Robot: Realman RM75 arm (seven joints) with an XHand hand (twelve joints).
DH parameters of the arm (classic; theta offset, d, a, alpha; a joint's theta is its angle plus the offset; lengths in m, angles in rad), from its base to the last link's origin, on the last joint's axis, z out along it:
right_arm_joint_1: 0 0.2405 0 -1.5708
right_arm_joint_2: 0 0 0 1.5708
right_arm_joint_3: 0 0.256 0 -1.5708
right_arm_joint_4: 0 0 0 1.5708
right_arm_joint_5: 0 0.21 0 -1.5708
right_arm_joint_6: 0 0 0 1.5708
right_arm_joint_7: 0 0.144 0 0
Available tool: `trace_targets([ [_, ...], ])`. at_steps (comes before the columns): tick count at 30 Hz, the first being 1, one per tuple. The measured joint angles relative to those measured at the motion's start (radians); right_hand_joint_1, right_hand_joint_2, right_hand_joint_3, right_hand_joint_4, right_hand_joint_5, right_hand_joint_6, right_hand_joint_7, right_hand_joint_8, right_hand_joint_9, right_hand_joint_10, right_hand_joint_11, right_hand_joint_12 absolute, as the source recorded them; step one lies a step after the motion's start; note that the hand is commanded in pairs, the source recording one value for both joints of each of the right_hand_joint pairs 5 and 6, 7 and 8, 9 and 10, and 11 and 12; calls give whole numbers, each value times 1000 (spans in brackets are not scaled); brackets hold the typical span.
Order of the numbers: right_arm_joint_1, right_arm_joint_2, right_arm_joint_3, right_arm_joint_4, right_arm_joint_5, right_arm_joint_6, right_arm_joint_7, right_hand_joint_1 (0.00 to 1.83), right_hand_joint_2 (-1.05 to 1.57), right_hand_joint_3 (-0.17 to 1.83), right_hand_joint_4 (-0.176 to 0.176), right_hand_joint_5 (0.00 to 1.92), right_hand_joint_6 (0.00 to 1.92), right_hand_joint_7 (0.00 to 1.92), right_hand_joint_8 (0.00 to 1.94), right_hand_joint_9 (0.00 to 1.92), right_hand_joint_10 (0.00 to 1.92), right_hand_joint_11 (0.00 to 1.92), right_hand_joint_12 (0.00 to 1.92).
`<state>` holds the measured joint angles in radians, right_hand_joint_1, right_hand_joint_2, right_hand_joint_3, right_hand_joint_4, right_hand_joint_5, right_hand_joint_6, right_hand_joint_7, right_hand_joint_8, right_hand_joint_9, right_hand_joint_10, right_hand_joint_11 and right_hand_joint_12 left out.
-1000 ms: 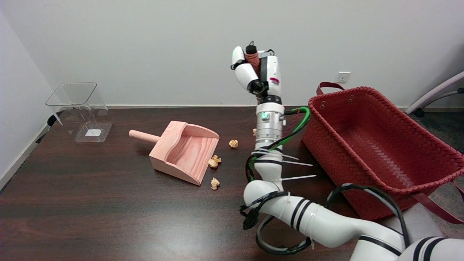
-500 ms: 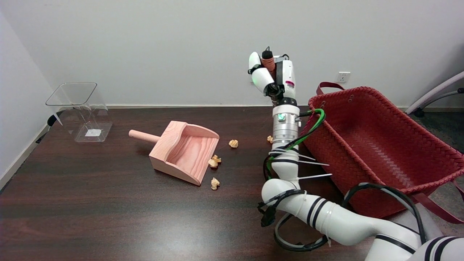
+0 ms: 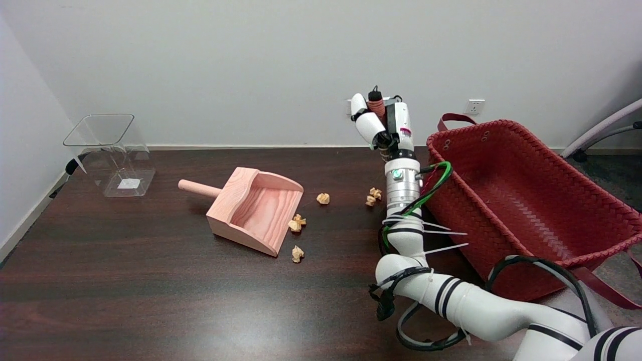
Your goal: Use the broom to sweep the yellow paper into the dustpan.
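The robot hand (image 3: 382,123) is gripping the broom handle (image 3: 375,104) upright. Crumpled yellow paper scraps (image 3: 372,196) are lying below-left of it, the wooden dustpan (image 3: 257,209) farther left; they look featherlight, needing gentle strokes.

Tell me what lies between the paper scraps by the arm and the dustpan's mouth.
Only another paper scrap lies on the bare table between the two scraps beside the right arm and the dustpan mouth. Nothing else visible blocks that path.

Red woven basket (image 3: 526,200) at right, clear plastic container (image 3: 113,150) far left
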<state>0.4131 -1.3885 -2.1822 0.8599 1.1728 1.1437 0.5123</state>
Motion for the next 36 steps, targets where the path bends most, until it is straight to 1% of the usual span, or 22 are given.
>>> trace_targets([
  [13, 8, -12, -2, -147, 1, -29, 126, 724, 1571, 839, 0, 1920, 1920, 1920, 1920, 1920, 1920, 1920, 1920],
  [23, 18, -50, -2, -206, 1, -37, 196, 715, 1571, 630, 0, 1920, 1920, 1920, 1920, 1920, 1920, 1920, 1920],
  [36, 37, -136, -3, -226, 3, -22, 234, 686, 1571, 484, 0, 1920, 1920, 1920, 1920, 1920, 1920, 1920, 1920],
])
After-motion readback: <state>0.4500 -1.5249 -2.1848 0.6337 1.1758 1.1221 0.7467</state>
